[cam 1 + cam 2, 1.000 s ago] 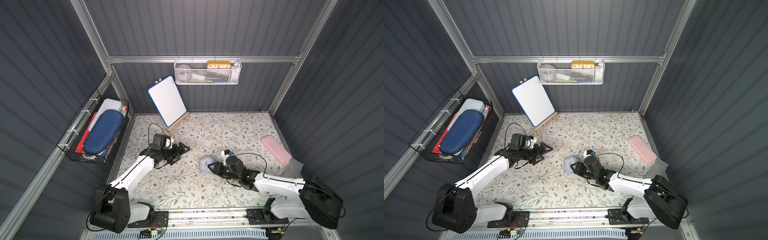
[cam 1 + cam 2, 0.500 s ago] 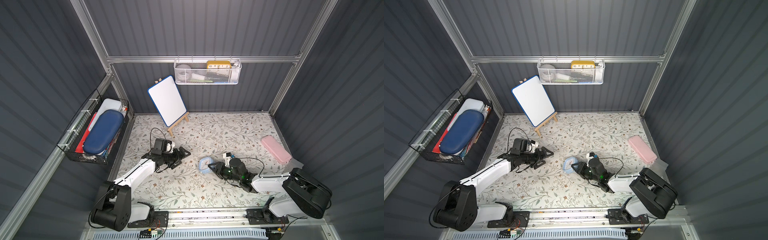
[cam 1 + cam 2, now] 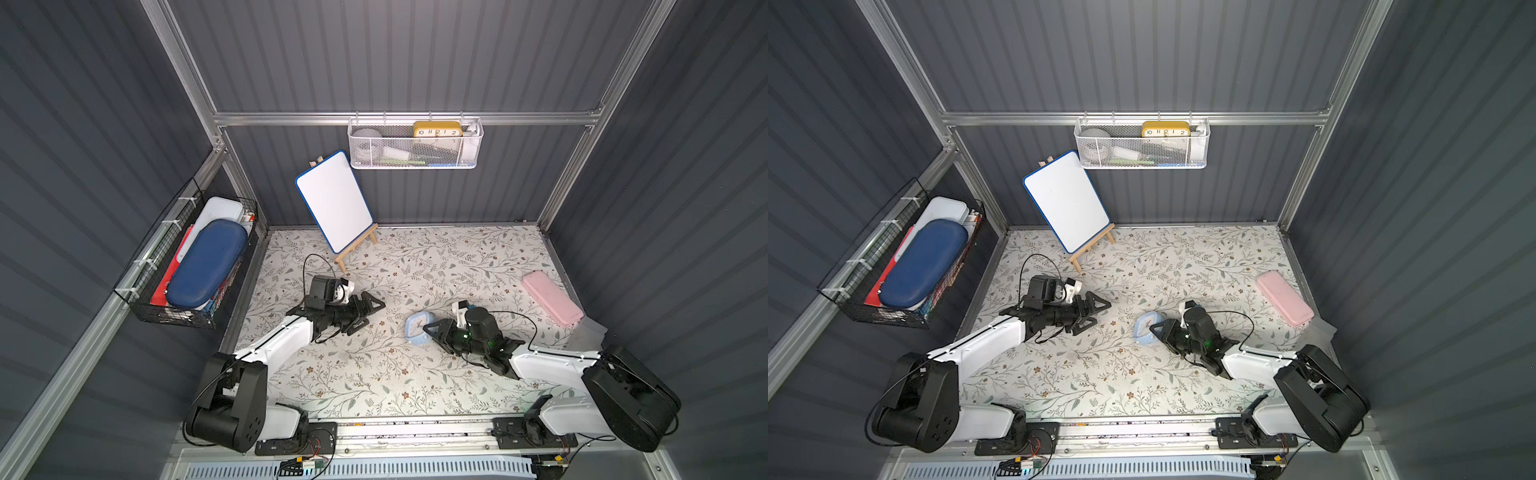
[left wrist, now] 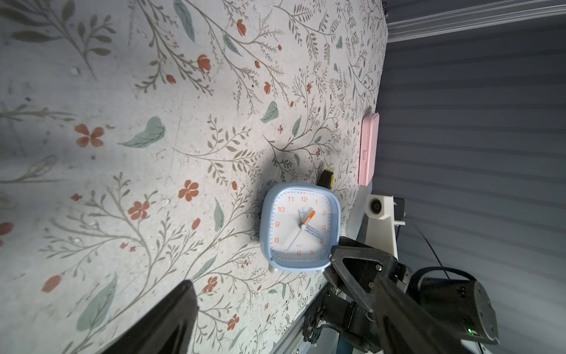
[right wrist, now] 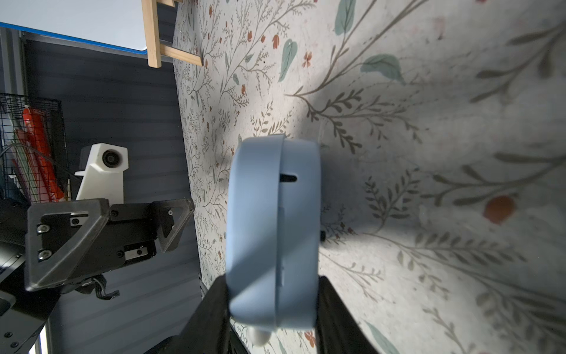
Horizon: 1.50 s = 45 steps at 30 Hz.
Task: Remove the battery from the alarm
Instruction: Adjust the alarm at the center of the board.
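The alarm (image 3: 415, 328) (image 3: 1145, 327) is a small light-blue clock with a white face and an orange hand (image 4: 299, 226). It is held tilted above the floral mat. My right gripper (image 5: 272, 291) (image 3: 430, 330) is shut on the alarm's lower edge, one finger on the face side and one on the back. My left gripper (image 3: 370, 318) (image 4: 283, 280) hovers open a short way left of the alarm, facing its dial and not touching it. The battery is not plainly in view. A small dark stub with a yellow tip (image 4: 326, 178) shows behind the alarm's top rim; I cannot tell what it is.
A whiteboard on a wooden easel (image 3: 334, 199) stands at the back left. A pink case (image 3: 550, 297) lies at the right edge, with a clear plastic sheet (image 3: 590, 332) in front of it. A white mesh basket (image 3: 415, 158) hangs on the back wall and a black wire basket (image 3: 166, 307) on the left wall.
My left gripper has moved a little toward the alarm, still open. The right gripper keeps hold of the alarm at about the same spot.
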{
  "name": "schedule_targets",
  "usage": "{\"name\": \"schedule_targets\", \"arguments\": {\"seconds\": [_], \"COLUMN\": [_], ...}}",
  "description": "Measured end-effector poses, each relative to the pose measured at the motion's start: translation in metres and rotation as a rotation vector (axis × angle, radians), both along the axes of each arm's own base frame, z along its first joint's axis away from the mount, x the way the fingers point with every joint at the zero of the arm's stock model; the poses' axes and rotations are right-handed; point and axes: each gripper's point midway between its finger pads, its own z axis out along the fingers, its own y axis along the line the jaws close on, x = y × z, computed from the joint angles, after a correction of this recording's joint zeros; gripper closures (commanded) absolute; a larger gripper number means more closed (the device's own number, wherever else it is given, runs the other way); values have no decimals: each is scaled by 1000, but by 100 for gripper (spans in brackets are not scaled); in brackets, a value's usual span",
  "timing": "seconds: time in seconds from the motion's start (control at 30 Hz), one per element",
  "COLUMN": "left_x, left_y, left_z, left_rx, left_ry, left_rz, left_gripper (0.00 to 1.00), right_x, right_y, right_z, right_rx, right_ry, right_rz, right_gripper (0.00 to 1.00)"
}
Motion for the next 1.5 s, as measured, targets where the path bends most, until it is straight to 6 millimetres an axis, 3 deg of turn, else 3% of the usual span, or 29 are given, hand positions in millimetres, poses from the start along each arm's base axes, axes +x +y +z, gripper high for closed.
{"name": "schedule_targets", "arguments": {"seconds": [0.13,0.43,0.6,0.73,0.9,1.17,1.3,1.5], "left_x": [0,-33,-28,-18,-3,-3,-3,-4], "left_y": [-9,-52,-52,-55,-65,-66,-66,-66], "left_z": [-7,-61,-60,-53,-44,-49,-54,-61], "left_rx": [-28,-6,1,0,-13,-2,1,6], "left_ry": [-15,113,97,59,15,21,30,53], "left_rz": [-32,-192,-182,-171,-173,-171,-171,-171], "left_gripper": [7,9,9,10,10,11,12,14], "right_x": [3,8,6,-5,-2,-6,-5,24], "right_y": [5,15,12,0,2,-6,-11,-8], "right_z": [-4,-8,-13,-47,-47,-43,-31,40], "right_rx": [17,57,40,-22,2,-14,-65,-101], "right_ry": [-1,-22,-14,98,92,68,42,-137], "right_rz": [25,62,73,70,76,70,80,88], "right_gripper": [59,56,52,51,51,49,49,48]}}
